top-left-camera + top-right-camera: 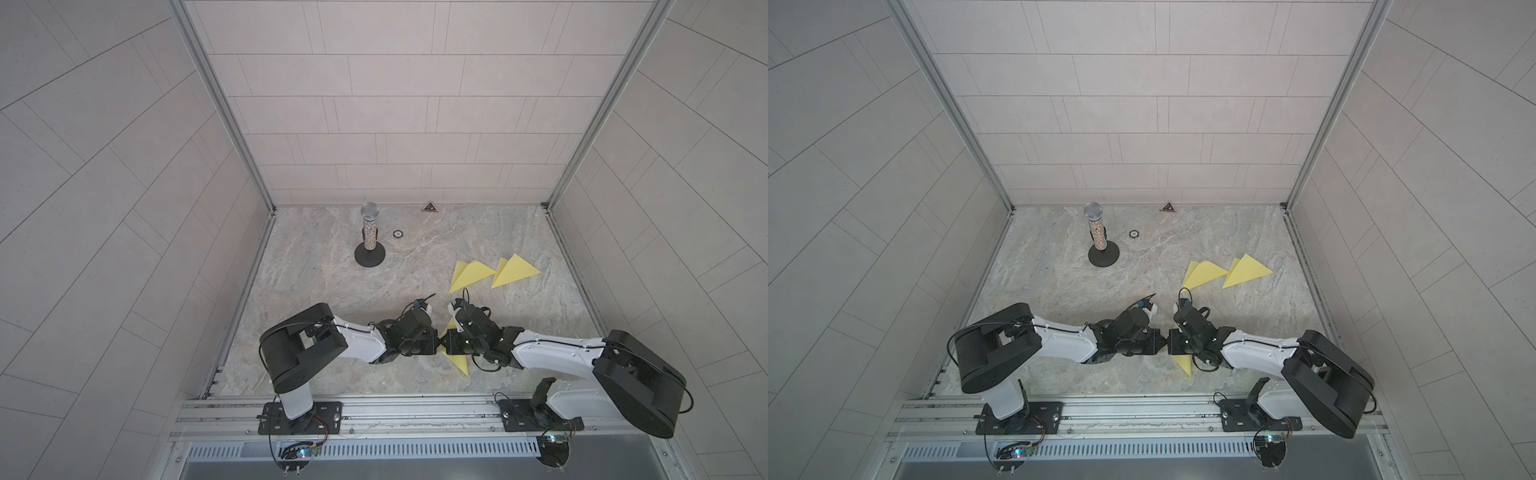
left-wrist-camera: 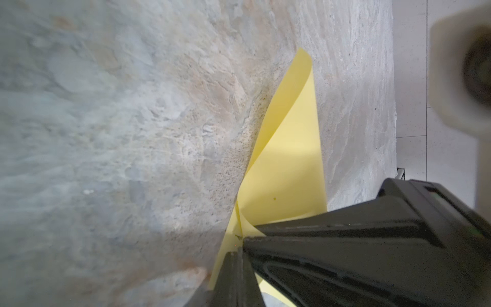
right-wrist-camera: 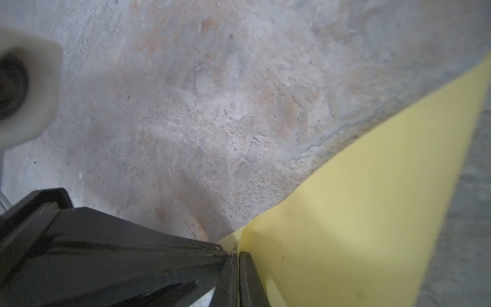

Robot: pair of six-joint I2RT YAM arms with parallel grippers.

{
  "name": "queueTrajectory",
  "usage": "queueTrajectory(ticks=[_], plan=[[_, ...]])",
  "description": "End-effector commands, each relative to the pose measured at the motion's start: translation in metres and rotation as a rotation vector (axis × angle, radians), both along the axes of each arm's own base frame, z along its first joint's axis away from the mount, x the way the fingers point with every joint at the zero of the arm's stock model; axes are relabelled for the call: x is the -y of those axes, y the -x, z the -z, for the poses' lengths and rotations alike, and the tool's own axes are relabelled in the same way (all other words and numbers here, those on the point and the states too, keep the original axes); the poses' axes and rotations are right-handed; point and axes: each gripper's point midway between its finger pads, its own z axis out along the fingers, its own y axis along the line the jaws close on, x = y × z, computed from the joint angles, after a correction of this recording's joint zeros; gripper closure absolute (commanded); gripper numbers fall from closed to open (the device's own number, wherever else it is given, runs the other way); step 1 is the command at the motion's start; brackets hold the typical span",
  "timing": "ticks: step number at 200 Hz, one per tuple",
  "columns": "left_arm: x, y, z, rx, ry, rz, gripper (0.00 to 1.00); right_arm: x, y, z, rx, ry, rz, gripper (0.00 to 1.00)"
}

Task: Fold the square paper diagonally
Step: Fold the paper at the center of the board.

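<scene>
The yellow square paper (image 1: 460, 363) lies near the front of the marble table, mostly hidden under my right arm; in both top views only its points show (image 1: 1185, 365). My left gripper (image 1: 436, 345) and right gripper (image 1: 445, 345) meet tip to tip over it. In the left wrist view the paper (image 2: 287, 159) curls up in two layers that run together at my left gripper (image 2: 240, 255), which is shut on them. In the right wrist view my right gripper (image 3: 238, 268) pinches the same paper (image 3: 372, 212), its jaws almost touching with the sheet between.
Two folded yellow triangles (image 1: 471, 274) (image 1: 513, 272) lie behind the grippers to the right. A microphone on a round black stand (image 1: 369, 241) rises at the back left, with a small round disc (image 1: 397, 234) beside it. A small dark triangle (image 1: 429, 207) sits at the back wall.
</scene>
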Motion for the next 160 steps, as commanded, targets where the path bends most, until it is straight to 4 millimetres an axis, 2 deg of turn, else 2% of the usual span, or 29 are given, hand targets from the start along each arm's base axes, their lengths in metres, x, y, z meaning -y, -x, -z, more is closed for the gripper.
queueTrajectory(ticks=[1,82,134,160], plan=[[-0.036,0.016,0.038,-0.064,-0.17,-0.018,1.0,0.018,0.021,0.027,-0.083,0.077,-0.006,0.86],[-0.036,0.009,0.015,-0.04,-0.112,-0.08,1.0,0.022,0.029,0.034,-0.106,0.07,0.0,0.67],[-0.039,0.003,0.004,-0.039,-0.039,-0.161,1.0,0.024,0.029,0.033,-0.101,0.066,0.013,0.66],[-0.029,0.003,-0.003,-0.058,0.026,-0.16,1.0,0.027,0.029,0.033,-0.097,0.071,0.025,0.74]])
